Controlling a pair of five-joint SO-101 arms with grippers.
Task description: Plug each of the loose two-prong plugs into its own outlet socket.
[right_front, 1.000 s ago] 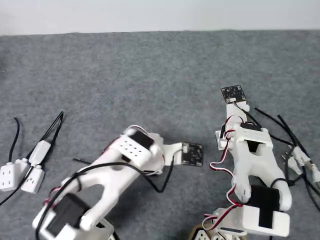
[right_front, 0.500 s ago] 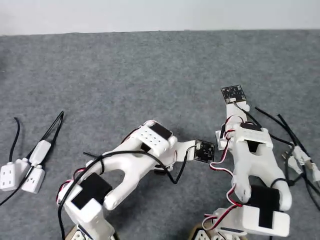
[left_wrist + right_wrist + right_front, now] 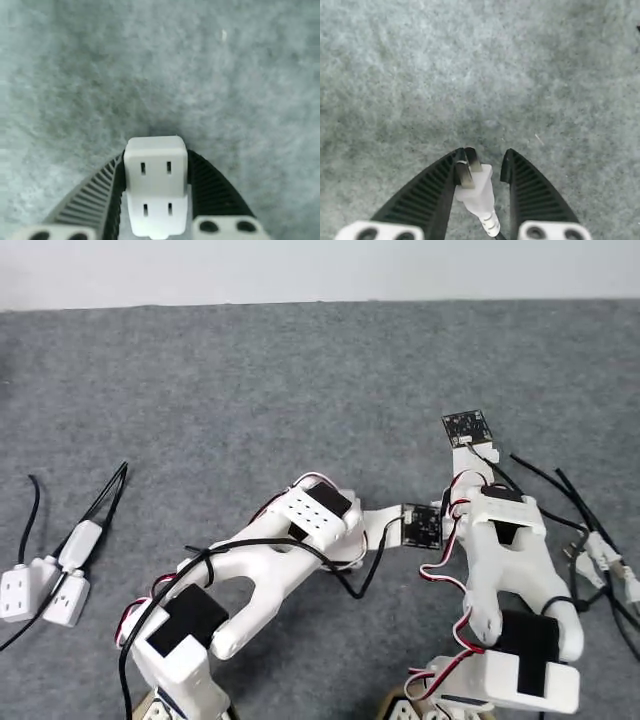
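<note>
White two-prong plug (image 3: 475, 192) sits between my right fingers (image 3: 432, 192) above the grey felt desk (image 3: 300, 390), while my left fingers (image 3: 102, 192) grip a white outlet block (image 3: 155, 175). Prongs and slots are not yet mated, so I judge the task barely begun. More corded plugs (image 3: 608, 565) and white sockets (image 3: 40, 590) lie at opposite desk edges.

A white arm (image 3: 262, 565) aslant beside a second arm (image 3: 508, 555); outlet sockets (image 3: 15, 595) far left, plugs (image 3: 603, 552) far right.

Overhead camera above the table (image 3: 300, 370); wrist cameras close down onto it.
</note>
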